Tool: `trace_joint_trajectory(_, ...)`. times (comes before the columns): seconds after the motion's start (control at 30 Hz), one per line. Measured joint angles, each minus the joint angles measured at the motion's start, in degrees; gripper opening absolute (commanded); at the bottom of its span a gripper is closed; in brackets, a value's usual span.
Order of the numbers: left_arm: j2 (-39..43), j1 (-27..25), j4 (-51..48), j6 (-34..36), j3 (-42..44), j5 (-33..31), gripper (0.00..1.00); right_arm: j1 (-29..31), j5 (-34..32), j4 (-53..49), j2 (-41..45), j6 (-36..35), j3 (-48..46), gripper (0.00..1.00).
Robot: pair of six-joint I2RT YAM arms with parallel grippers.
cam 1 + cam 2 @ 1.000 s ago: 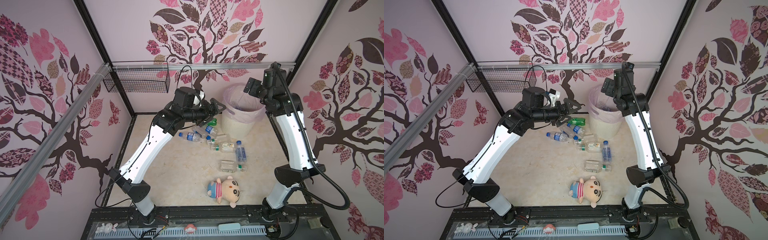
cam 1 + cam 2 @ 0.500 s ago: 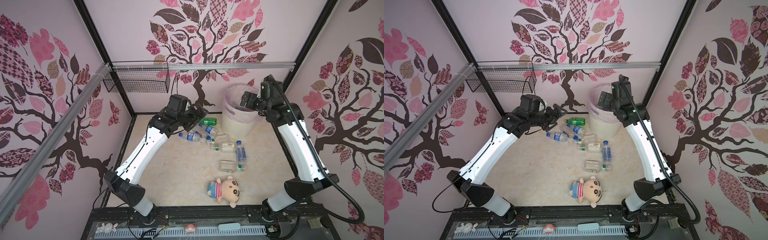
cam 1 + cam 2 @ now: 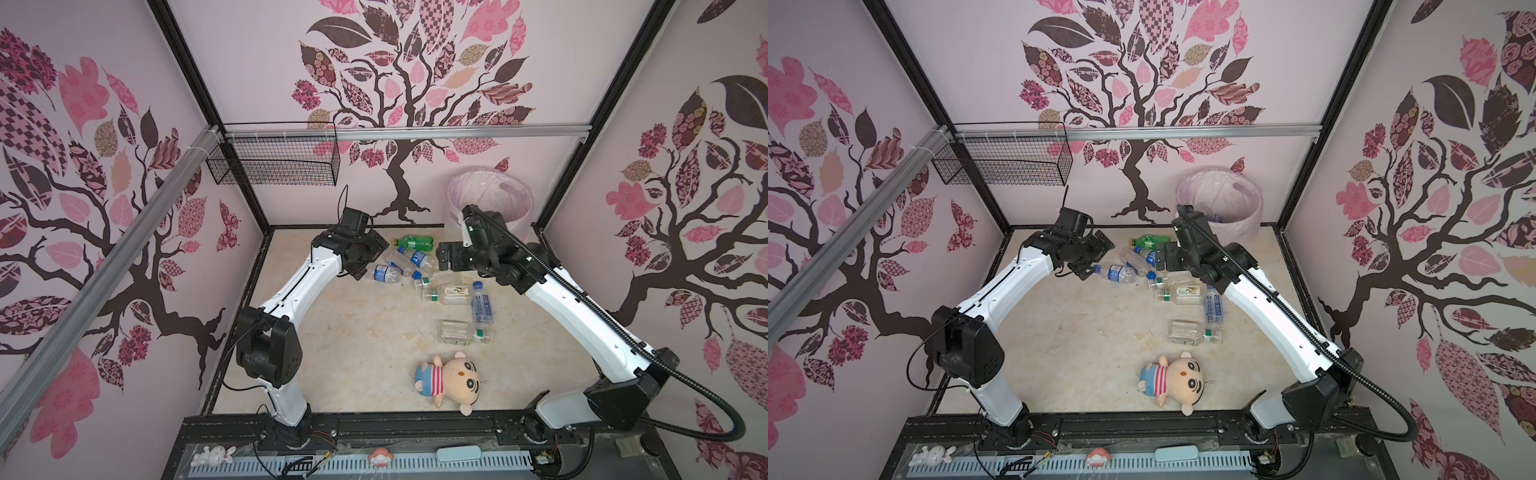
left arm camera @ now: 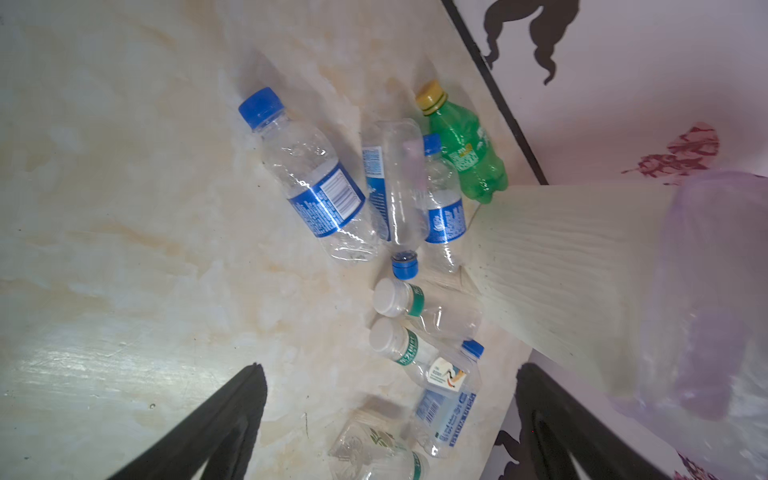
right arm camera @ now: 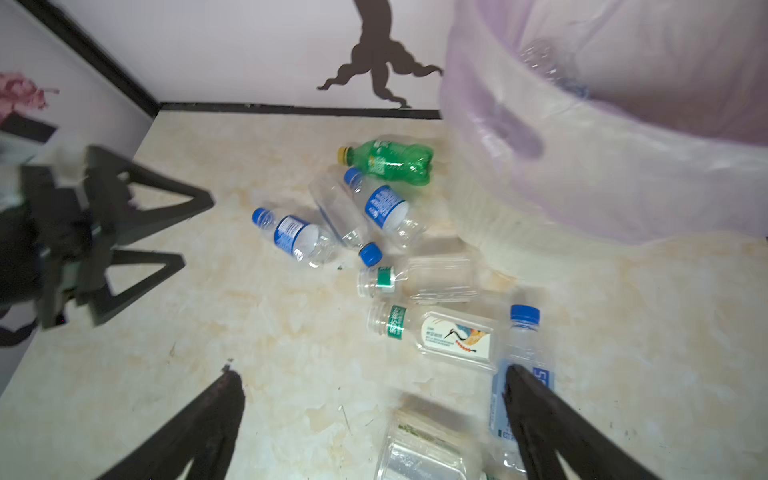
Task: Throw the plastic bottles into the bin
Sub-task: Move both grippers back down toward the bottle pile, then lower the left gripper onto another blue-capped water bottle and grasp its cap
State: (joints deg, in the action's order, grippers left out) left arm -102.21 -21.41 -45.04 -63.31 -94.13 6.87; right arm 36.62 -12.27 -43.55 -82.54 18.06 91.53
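Several plastic bottles lie in a loose cluster on the marble floor before the bin. Among them are a green bottle, a blue-labelled bottle, a bird-label bottle and a square clear bottle. My left gripper hangs open and empty left of the cluster. My right gripper hangs open and empty on its right, beside the bin's ribbed wall. A clear bottle lies inside the bin.
A plush doll in a striped shirt lies near the front edge. A black wire basket hangs on the back wall at the left. Walls close in the floor on three sides.
Both arms have dropped from bin-rim height toward the floor. The left gripper drew back left from the bin; the right gripper came out from over the bin to beside the bottles.
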Motion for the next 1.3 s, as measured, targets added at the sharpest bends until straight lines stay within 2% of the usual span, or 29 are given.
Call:
trace_joint_trajectory(0.13,-4.4,1.2,0.9,-1.3,0.3,0.2,0.97,4.6,-0.2,0.1,0.0,-1.3,-0.4,1.0)
trace_joint_trajectory(0.27,-8.3,2.8,3.1,-3.0,0.6,0.3,0.97,6.4,-0.2,0.5,-0.1,-1.4,-1.4,1.0)
trace_joint_trajectory(0.57,-17.3,3.9,5.1,-6.9,0.5,1.0,0.97,6.4,0.0,0.1,-0.2,-1.6,-4.2,1.0)
trace_joint_trajectory(0.8,-20.9,3.9,9.0,-10.2,-1.6,2.3,0.97,6.4,0.4,-0.7,-0.4,-2.0,-4.2,1.0)
trace_joint_trajectory(1.07,-22.2,3.9,10.9,-10.8,-2.6,2.1,0.97,6.4,0.5,-1.3,-0.5,-3.6,-4.2,1.0)
trace_joint_trajectory(1.3,-25.2,4.5,13.0,-10.7,-4.9,1.2,0.9,6.4,0.7,-1.2,-1.6,-4.7,-4.2,0.99)
